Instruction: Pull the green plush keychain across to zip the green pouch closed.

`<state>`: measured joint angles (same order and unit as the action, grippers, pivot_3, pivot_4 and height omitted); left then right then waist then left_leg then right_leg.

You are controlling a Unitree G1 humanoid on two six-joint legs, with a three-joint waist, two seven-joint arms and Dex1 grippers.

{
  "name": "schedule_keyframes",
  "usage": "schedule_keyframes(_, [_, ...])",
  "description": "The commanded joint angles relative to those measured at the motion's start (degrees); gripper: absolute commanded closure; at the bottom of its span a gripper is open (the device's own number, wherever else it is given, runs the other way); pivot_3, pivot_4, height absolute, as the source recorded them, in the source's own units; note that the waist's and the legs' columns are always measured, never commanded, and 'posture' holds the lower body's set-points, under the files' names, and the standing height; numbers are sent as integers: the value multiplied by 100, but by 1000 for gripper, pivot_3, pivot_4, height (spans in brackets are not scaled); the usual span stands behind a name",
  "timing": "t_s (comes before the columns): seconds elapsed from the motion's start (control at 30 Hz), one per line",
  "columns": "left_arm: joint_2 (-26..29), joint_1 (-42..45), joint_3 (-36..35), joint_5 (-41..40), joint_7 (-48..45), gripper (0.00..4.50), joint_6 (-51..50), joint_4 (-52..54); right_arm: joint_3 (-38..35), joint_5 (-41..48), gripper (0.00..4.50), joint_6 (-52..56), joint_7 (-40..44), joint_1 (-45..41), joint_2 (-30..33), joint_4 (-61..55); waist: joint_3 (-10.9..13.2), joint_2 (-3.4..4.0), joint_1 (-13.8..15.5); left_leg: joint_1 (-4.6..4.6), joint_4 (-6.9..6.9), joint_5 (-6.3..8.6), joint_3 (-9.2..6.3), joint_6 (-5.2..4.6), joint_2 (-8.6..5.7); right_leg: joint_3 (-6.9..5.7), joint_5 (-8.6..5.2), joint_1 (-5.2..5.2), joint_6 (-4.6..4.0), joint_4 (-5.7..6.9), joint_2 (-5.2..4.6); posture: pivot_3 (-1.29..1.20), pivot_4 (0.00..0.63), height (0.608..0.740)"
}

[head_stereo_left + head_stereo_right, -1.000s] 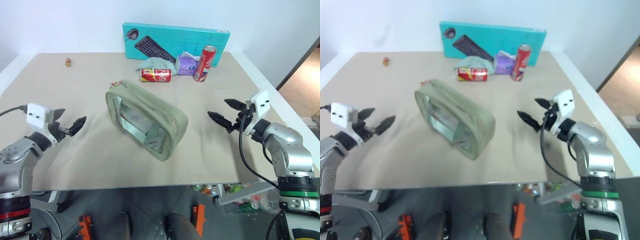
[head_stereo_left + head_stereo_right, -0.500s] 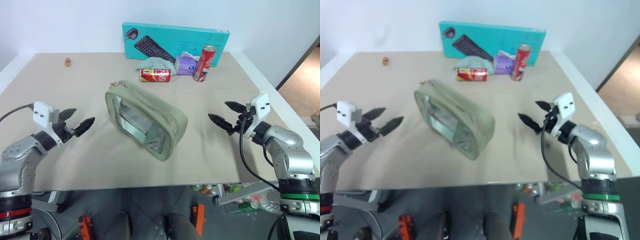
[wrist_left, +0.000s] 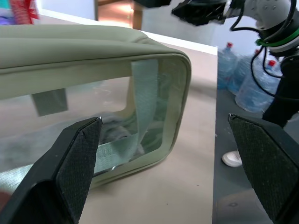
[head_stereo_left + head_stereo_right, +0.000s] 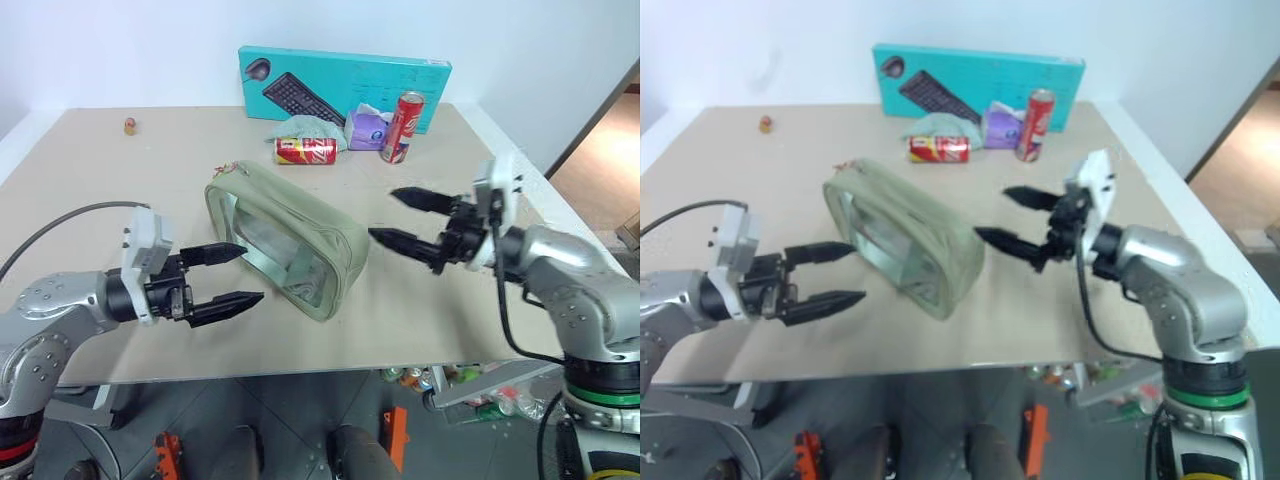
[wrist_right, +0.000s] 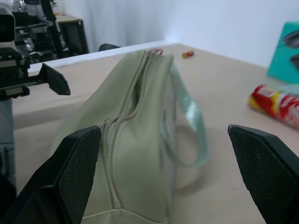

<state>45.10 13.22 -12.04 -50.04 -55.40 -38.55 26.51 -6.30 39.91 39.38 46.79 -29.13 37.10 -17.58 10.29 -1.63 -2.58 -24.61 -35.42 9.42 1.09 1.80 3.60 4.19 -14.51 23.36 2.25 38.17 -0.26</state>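
Both arms have swung inward — left gripper [image 4: 230,274] and right gripper [image 4: 398,217], jaws spread, now flank the one green pouch [image 4: 285,238]. Two red cans [image 4: 404,127] are behind it.

Cannot make out the green plush keychain [image 4: 232,168] at the far end of the green pouch [image 4: 290,235] beyond a small reddish speck. Cut off by the picture's edge in the left wrist view: the pouch's far end; in the right wrist view, its near end and most of the red can [image 5: 276,104]. Too small to name: the little object [image 4: 130,125] at the table's far left.
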Motion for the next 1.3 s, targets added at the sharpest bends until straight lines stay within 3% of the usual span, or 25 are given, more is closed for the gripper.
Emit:
schedule_keyframes(0.03, [-67,225,137,102,-17,32,152,-6,76,-204,0,-229,-78,-40,-210,383,-1,-1,-2,-2,-1,0,0,0,-1,1,1,0,2,-2,0,0,150,740])
schedule_keyframes(0.3, [-164,298,228,292,2,32,245,-89,227,-381,0,-455,178,67,-351,690,0,0,0,-6,7,6,-1,-9,0,1,3,7,19,-1,5,0,150,740])
schedule_keyframes(0.4, [-195,245,204,317,50,0,248,-62,230,-314,1254,-402,257,71,-404,648,0,0,-2,-6,8,8,-1,-11,1,1,2,8,18,-1,6,0,150,740])
schedule_keyframes(0.43, [-199,239,195,319,59,0,247,-61,237,-310,1387,-392,282,69,-410,636,0,0,-2,-5,7,8,-1,-11,1,1,2,7,18,-1,6,0,150,740])
schedule_keyframes(0.47, [-204,242,196,332,68,0,251,-68,247,-302,1867,-381,314,59,-416,630,0,0,-2,-5,6,8,-1,-11,1,0,3,7,18,-1,5,0,150,740])
schedule_keyframes(0.5, [-208,247,202,350,73,0,261,-86,259,-285,1867,-362,341,53,-427,617,0,0,-2,-5,5,8,-1,-11,1,1,3,6,19,-1,5,0,150,740])
schedule_keyframes(0.57, [-215,264,216,384,82,0,276,-114,294,-271,2837,-344,407,40,-434,586,0,0,-2,-5,4,8,-1,-11,1,1,4,6,20,-1,4,0,150,740])
schedule_keyframes(0.73, [-257,308,244,445,126,0,287,-145,371,-242,4455,-314,509,5,-426,511,0,0,-2,-4,3,8,-1,-11,1,1,6,6,19,-1,5,0,150,740])
schedule_keyframes(1.07, [-319,326,253,450,125,0,233,-161,458,-471,4455,-516,1084,-438,16,835,2,2,-2,-5,4,8,2,-11,0,3,5,8,20,-1,4,0,150,740])
schedule_keyframes(1.3, [-340,450,377,524,88,0,269,-233,856,-1731,4455,-2287,2304,-1812,520,3500,4,0,-4,-5,1,8,4,-11,-2,2,0,6,11,-2,2,0,150,740])
